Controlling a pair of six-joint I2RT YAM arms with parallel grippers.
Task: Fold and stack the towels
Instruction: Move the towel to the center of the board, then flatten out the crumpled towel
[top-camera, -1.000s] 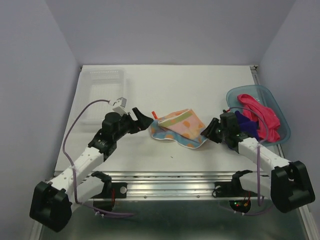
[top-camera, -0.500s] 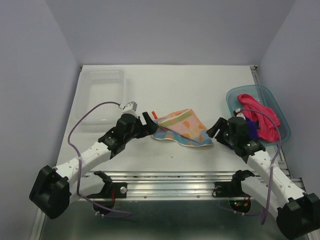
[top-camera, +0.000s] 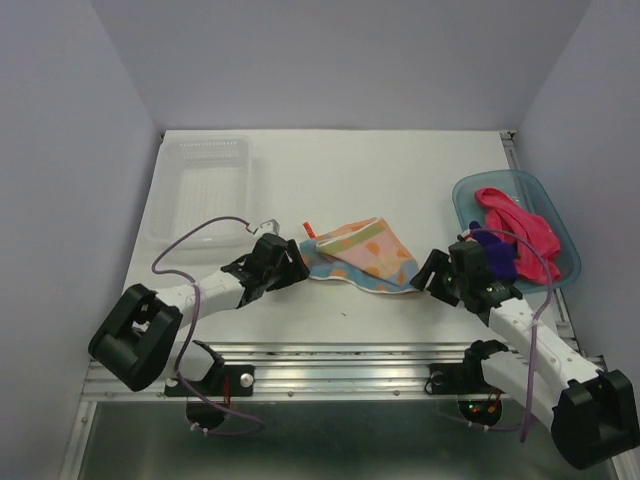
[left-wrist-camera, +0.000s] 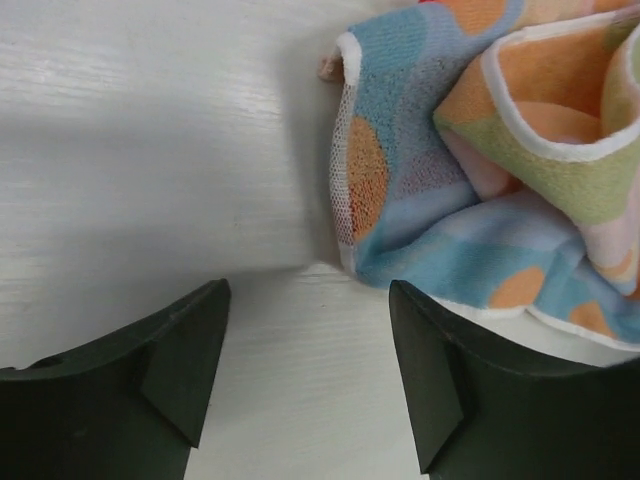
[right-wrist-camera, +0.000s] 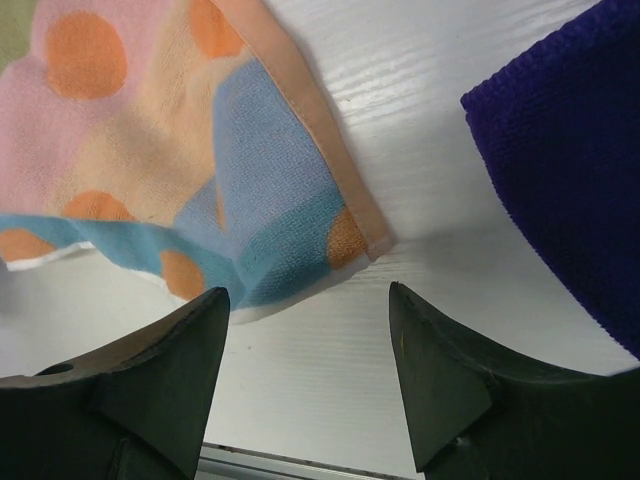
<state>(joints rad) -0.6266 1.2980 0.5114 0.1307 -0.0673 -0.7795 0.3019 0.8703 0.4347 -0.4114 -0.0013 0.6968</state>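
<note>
From my remote seat, the white table (top-camera: 400, 170) fills the top view, its painted grain showing only in the two wrist views. A clear ribbed plastic basket (top-camera: 205, 142) sits at upper left of that frame, a teal translucent tub (top-camera: 465, 205) at right.

The orange towel (top-camera: 362, 255), dotted and backed in pale blue, lies crumpled at frame centre, flat on the table between the two arms. The pink-red towel (top-camera: 520, 230) is heaped inside the tub. The dark purple towel (top-camera: 497, 255) bunches at the tub's lower-left rim, partly hidden by the right arm; I cannot tell how much of it hangs outside.

The left gripper (top-camera: 298, 265) lies low at the towel's left edge. The left wrist view alone shows its jaws spread and empty (left-wrist-camera: 308, 300), with the folded terry hem and white piping (left-wrist-camera: 480, 170) just above the right finger, at upper right of frame.

The right gripper (top-camera: 428, 272) sits at the towel's right corner. In its own view the jaws are likewise parted with nothing gripped (right-wrist-camera: 308, 300). The peach-bordered corner (right-wrist-camera: 170, 170) lies just above the gap, and the purple pile (right-wrist-camera: 570, 150) fills the right edge.
</note>
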